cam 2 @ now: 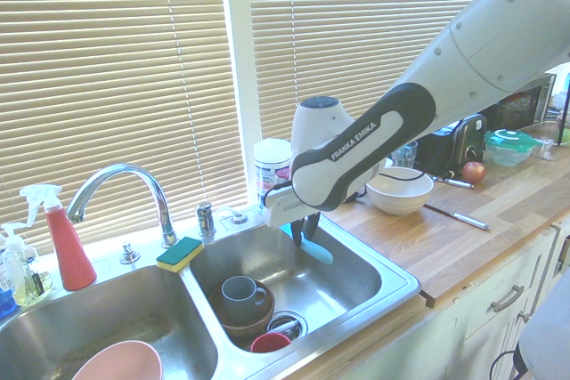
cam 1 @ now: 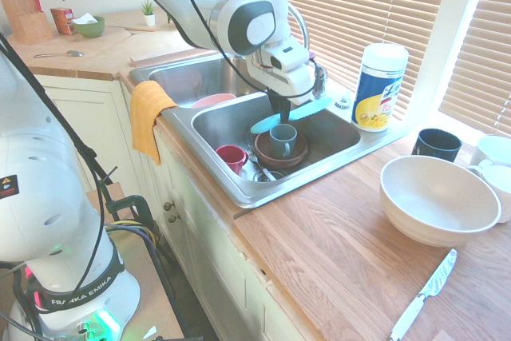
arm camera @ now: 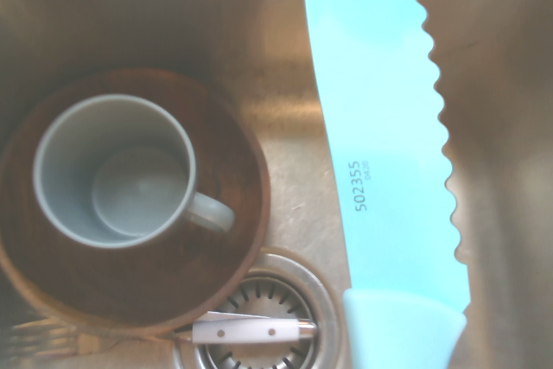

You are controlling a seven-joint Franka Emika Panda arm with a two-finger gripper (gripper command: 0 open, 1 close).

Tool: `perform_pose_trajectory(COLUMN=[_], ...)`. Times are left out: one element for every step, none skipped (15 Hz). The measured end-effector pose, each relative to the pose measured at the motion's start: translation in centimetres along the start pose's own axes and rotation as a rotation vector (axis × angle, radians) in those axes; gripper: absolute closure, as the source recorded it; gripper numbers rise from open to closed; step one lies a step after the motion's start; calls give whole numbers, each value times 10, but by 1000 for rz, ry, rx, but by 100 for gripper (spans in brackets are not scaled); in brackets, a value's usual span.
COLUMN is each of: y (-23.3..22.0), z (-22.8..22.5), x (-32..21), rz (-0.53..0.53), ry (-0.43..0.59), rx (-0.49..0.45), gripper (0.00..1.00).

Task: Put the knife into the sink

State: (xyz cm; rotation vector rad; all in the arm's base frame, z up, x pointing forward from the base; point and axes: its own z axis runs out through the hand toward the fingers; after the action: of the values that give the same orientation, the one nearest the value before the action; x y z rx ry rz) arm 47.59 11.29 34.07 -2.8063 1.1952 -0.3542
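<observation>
Over the sink [cam 1: 215,191], beside the bowl [cam 1: 279,149] and mug [cam 1: 283,140], the jaws [cam 1: 279,111] grip the turquoise knife [cam 1: 292,115], apparently above the basin floor, so the carrying looks done and only lowering and letting go remain.

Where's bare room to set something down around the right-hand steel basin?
Free: wooden counter between the basin's rim and the white-handled metal knife; also basin floor under the turquoise serrated knife.
Crowded: brown bowl with blue-grey mug inside, red mug beside it.
</observation>
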Motion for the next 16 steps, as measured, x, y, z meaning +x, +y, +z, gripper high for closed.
perform_pose_trajectory(y=[-1,-2,-1,1,5,10,15,20,26,31,36,39,40,38,37,36], z=[17,35,52,69,86,102,118,133,148,162,174,184,191,196,200,204], x=[-2,-4,-5,-5,-5,-4,-4,-4,-5,-7,-8,-11,-14,-16,-17,-18], rz=[4,10,15,16,20,24,25,22,21,23,27,31,33,33,34,33], ry=[-7,-16,-27,-37,-46,-54,-61,-66,-73,-81,-90,-99,-106,-113,-120,-127], rx=[-10,-20,-29,-38,-43,-48,-52,-54,-58,-63,-66,-68,-71,-74,-74,-75], gripper=[100,100,100,100,100,100,100,100,100,100,100,100,100,100,0,0])
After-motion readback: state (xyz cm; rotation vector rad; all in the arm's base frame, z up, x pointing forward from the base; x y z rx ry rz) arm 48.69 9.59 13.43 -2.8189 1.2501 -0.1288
